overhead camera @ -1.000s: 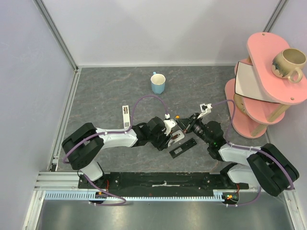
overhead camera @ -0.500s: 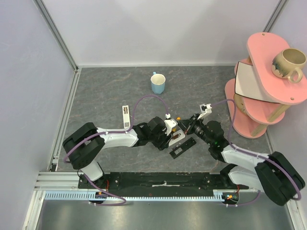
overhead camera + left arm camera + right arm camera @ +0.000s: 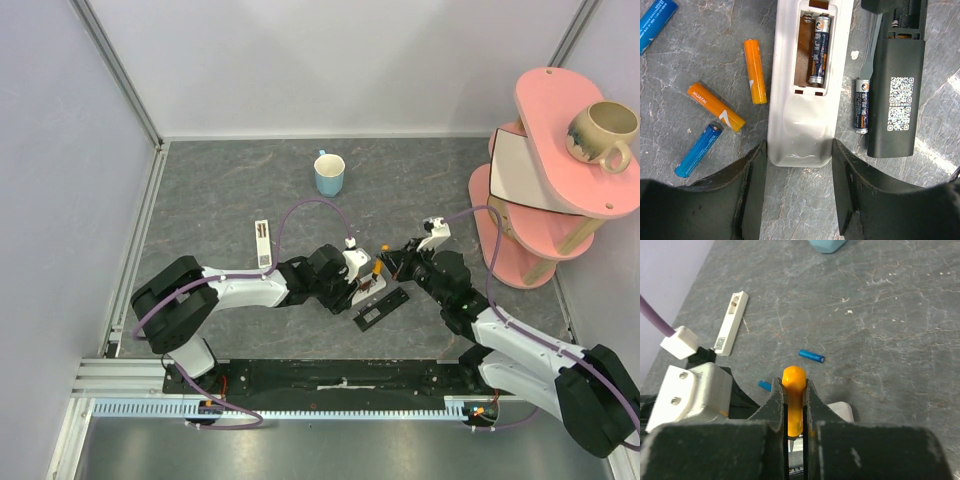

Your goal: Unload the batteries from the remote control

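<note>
Top camera looks down; the left wrist camera closely shows the white remote (image 3: 800, 125).

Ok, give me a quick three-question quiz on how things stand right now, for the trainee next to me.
1. True or false: the open compartment of the white remote is empty.
2. The held tool in the right gripper is: A blue, B orange, C dark.
3. Count the loose orange batteries on the table in the left wrist view.

Key
1. False: one dark cell sits in it, next to an empty slot.
2. B.
3. Two.
</note>
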